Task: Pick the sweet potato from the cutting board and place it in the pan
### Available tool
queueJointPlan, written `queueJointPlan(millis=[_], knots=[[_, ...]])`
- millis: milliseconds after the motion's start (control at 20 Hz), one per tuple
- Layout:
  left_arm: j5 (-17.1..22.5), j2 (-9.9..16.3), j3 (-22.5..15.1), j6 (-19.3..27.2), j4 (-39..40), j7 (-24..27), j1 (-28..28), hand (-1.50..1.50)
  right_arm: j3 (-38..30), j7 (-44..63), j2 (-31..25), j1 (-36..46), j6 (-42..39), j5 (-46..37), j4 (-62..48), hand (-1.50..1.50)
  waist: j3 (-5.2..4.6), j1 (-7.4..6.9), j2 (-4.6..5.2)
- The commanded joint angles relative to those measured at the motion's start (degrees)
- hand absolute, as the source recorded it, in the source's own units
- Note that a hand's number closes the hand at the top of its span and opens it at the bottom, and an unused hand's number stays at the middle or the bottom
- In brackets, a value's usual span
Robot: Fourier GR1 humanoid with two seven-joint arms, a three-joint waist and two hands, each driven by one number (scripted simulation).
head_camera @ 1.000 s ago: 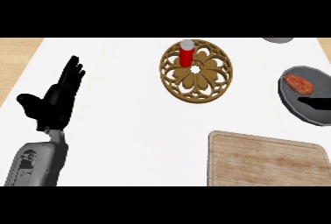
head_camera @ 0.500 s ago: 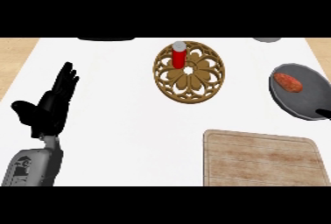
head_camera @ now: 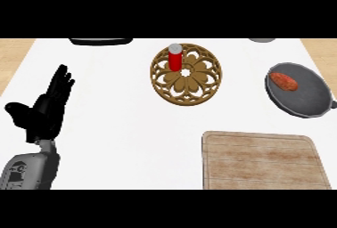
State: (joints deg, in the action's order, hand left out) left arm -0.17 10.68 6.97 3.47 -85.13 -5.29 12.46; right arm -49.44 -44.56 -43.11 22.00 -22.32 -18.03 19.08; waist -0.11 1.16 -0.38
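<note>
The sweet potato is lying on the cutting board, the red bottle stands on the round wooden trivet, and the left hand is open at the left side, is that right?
Not quite. The head view shows the sweet potato lying in the pan, while the cutting board has nothing on it. The rest holds: the red bottle stands on the round wooden trivet, and the left hand is open at the left side.

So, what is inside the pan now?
The sweet potato lies inside the pan, near its upper left wall. The rest of the pan's floor shows bare. Only the floor directly under the sweet potato is covered.
</note>
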Motion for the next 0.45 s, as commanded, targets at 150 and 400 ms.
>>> queueJointPlan(millis=[150, 400], knots=[[-0.5, 0.0, 0.6, 0.0, 1.5, 2.3, -1.0, 0.00, 0.3, 1.2, 3.5, -10.1, -8.9, 5.8, 12.4, -1.50, -0.19, 0.79, -0.23], [0.5, 0.4, 0.9, -1.9, 2.3, 3.8, -1.8, 0.00, 1.1, 8.0, 9.0, -19.8, -6.7, 9.5, 29.5, -1.50, -0.05, -0.01, 0.12]])
